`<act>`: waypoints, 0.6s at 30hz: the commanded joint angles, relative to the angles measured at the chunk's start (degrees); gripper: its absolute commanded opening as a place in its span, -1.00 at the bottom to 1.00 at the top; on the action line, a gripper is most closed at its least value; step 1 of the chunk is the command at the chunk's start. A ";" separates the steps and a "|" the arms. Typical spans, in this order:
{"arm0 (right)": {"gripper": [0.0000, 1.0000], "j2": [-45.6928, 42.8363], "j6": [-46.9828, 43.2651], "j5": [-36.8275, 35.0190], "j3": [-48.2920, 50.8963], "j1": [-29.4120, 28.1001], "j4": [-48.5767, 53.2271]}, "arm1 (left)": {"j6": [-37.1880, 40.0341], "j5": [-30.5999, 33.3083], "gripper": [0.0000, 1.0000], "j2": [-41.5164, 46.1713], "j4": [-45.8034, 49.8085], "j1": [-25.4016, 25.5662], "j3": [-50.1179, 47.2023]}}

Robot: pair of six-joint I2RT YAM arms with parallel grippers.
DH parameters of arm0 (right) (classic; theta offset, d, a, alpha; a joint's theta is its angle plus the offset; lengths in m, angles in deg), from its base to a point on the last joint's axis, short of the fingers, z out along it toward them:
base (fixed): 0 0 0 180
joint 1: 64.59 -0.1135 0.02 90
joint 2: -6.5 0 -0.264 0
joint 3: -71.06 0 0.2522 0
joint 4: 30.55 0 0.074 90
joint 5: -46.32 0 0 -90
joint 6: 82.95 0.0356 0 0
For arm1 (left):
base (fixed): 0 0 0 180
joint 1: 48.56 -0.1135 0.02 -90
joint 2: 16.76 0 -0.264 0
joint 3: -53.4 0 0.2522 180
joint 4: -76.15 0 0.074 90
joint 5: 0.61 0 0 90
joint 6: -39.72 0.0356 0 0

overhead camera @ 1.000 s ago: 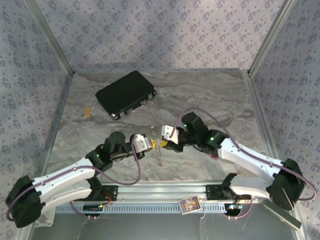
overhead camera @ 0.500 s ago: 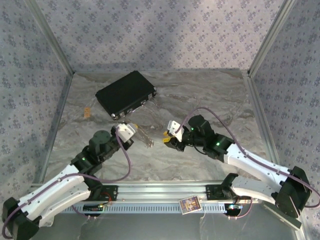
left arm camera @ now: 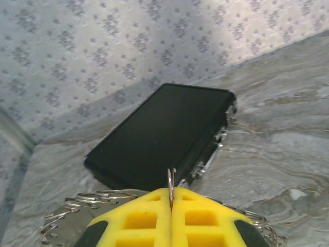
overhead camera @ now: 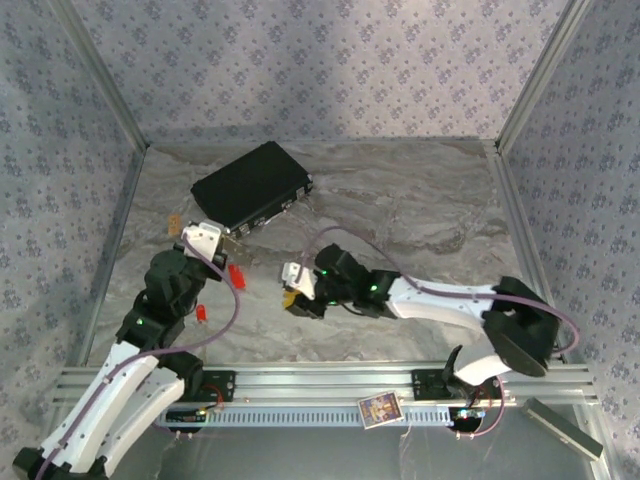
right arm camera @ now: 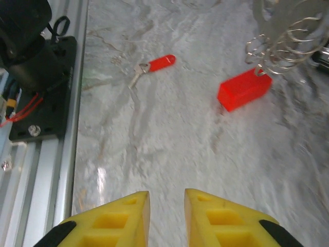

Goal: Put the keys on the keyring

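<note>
Your table (overhead camera: pixel 420 210) has a grey marbled top. At the far left of it lies a flat black box (overhead camera: pixel 252 187). Nearer to you, on the left, one red key (overhead camera: pixel 201 313) lies flat. A red block (overhead camera: pixel 237 275) is near it; whether it rests on the top you cannot tell. A small tan piece (overhead camera: pixel 174 222) lies by the left wall.

Left gripper (overhead camera: pixel 225 240) sat beside black case (overhead camera: pixel 252 187); red block (overhead camera: pixel 237 275), red key (overhead camera: pixel 201 314) lay on marble table (overhead camera: pixel 420 200), left of right gripper (overhead camera: pixel 289 298).
</note>
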 commanded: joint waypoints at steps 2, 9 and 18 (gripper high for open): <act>-0.47 8.18 3.53 -0.20 -5.91 -3.09 -7.39 | -0.17 3.83 -1.00 2.22 2.51 -2.51 4.04; -0.41 23.98 -0.52 -4.54 -19.24 -9.04 -7.24 | -0.29 6.11 -1.00 4.57 3.67 -6.07 5.51; -0.31 39.73 -9.03 -3.08 -38.73 -11.17 1.06 | 0.53 6.49 -1.00 5.41 3.50 -8.39 7.54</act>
